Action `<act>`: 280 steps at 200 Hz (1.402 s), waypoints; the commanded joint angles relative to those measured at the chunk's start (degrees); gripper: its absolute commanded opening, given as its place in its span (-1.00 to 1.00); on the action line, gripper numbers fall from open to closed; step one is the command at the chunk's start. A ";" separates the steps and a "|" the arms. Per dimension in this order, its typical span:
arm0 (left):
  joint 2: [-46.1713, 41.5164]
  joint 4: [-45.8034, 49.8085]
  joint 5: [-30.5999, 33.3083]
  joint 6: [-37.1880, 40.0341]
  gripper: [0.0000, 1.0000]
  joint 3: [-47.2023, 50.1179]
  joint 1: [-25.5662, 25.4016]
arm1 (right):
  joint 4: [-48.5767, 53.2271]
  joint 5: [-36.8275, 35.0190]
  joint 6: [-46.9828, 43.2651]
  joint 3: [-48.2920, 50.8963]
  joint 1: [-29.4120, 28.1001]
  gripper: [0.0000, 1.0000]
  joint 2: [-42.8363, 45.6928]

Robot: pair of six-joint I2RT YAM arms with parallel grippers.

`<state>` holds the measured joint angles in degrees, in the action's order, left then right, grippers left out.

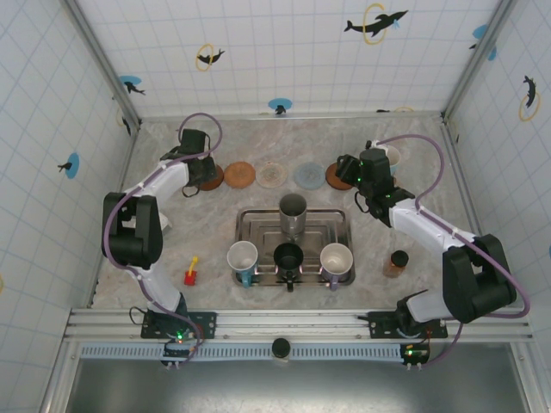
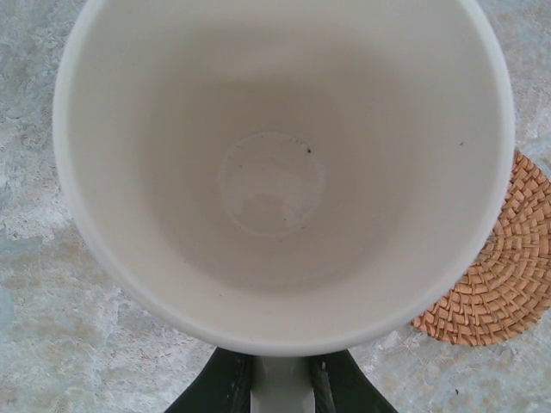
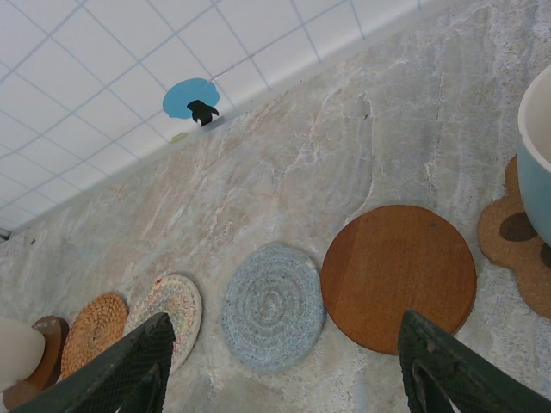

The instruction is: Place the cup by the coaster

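White tiled walls [image 1: 284, 52] with dolphin stickers [image 1: 376, 23] enclose a marbled tabletop [image 1: 198, 234].

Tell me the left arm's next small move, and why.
Probably lower the white cup straight down to the tabletop. The left gripper grips its handle, the woven coaster lies just beside it, and I cannot tell whether its base rests yet.
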<state>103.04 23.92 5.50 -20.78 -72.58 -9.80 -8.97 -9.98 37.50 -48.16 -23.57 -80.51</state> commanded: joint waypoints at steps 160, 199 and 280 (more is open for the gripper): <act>0.64 1.48 1.45 1.22 -0.82 -3.54 0.31 | -0.70 0.22 -0.10 -2.69 -0.17 0.40 -0.96; 0.81 1.66 1.36 1.10 -0.71 -3.63 0.22 | -0.69 0.27 -0.10 -2.73 -0.12 0.40 -1.14; 0.87 1.84 1.27 1.11 -0.48 -3.80 0.44 | -0.57 0.40 -0.19 -3.08 -0.18 0.40 -1.38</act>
<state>103.33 26.11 5.61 -20.75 -74.85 -9.80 -8.97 -9.34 37.50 -48.38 -23.57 -81.47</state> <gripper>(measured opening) 0.250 0.701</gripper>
